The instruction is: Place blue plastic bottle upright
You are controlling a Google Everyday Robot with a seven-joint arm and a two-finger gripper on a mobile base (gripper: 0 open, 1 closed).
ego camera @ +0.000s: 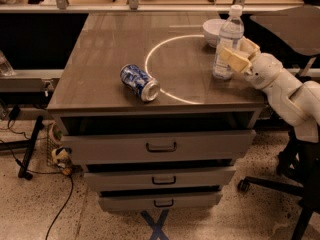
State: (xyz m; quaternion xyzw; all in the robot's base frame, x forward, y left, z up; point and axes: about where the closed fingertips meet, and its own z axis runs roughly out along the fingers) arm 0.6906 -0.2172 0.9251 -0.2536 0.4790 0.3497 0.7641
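Observation:
The blue plastic bottle (228,36), clear with a white cap and pale label, stands upright on the right part of the table (110,59), just right of the white circle line. My gripper (236,50) reaches in from the right at the bottle's lower half. One cream finger (233,60) is in front of the bottle and the other is behind it on the right. The jaws are closed around the bottle. The white arm (285,91) extends off the table's right edge.
A blue-and-white patterned can (140,82) lies on its side near the table's front middle. A white bowl (214,31) sits just behind the bottle. Drawers (161,146) are below the tabletop. An office chair base (295,184) stands on the floor at right.

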